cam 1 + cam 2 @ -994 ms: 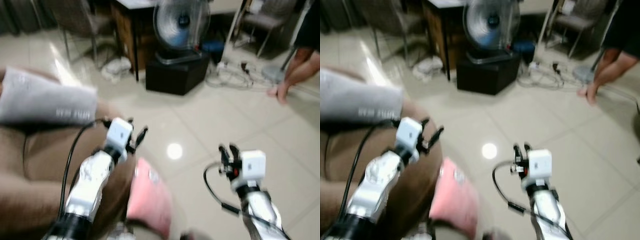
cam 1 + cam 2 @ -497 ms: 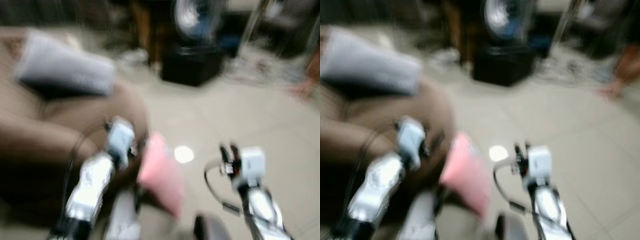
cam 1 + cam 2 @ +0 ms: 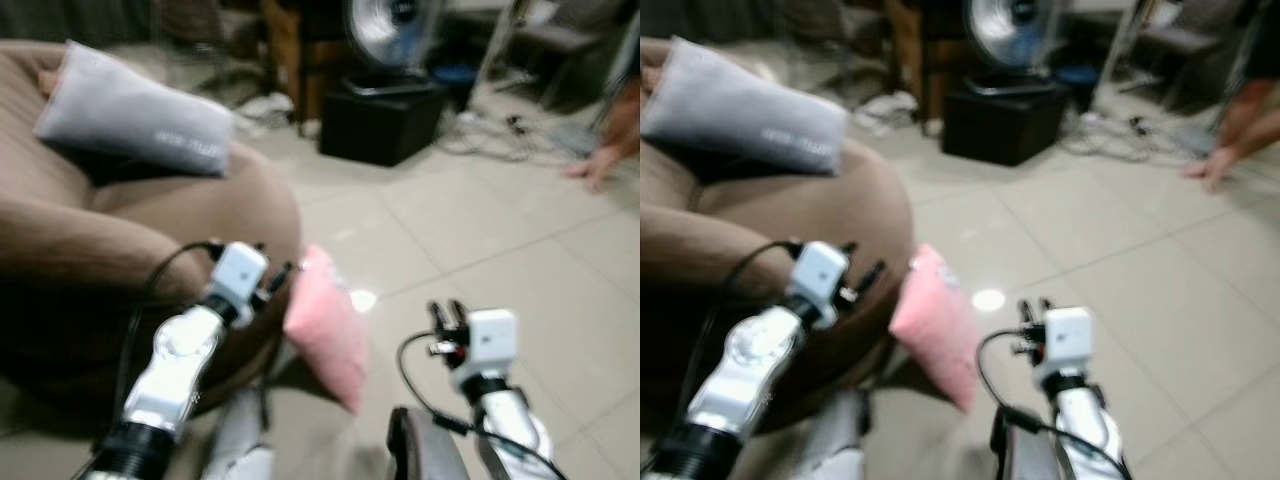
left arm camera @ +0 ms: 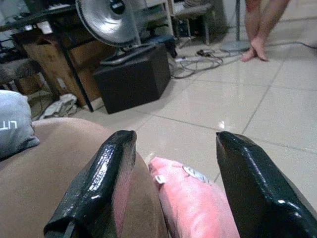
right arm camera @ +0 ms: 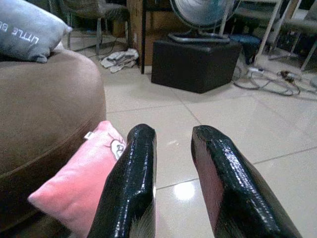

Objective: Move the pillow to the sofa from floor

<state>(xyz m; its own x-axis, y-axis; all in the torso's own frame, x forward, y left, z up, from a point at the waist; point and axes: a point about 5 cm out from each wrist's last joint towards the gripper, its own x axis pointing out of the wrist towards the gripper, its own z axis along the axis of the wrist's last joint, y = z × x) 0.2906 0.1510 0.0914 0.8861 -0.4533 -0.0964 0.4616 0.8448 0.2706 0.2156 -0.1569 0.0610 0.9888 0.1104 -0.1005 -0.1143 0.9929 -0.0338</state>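
A pink pillow [image 3: 325, 325] stands tilted on the tiled floor, leaning against the rounded end of the brown sofa [image 3: 120, 220]. My left gripper [image 3: 275, 275] hangs open just above the sofa's edge, close to the pillow's upper corner; in the left wrist view the pillow [image 4: 198, 208] lies below and between its wide-spread fingers [image 4: 106, 183]. My right gripper [image 3: 445, 312] is over bare tiles to the right of the pillow, its fingers [image 5: 133, 178] a narrow gap apart with nothing between them. In the right wrist view the pillow [image 5: 79, 183] lies off to one side.
A grey pillow [image 3: 135, 110] lies on the sofa's back. Beyond are a black box [image 3: 380, 120] with a fan [image 3: 390, 30] on it, cables [image 3: 500, 135] on the floor, chairs, and a person's bare leg [image 3: 610, 140] at the far right.
The whole picture has shifted and sharpened as the camera moved; sofa and pink pillow now sit nearer the middle. Both arms have moved lower, with nothing taken hold of.
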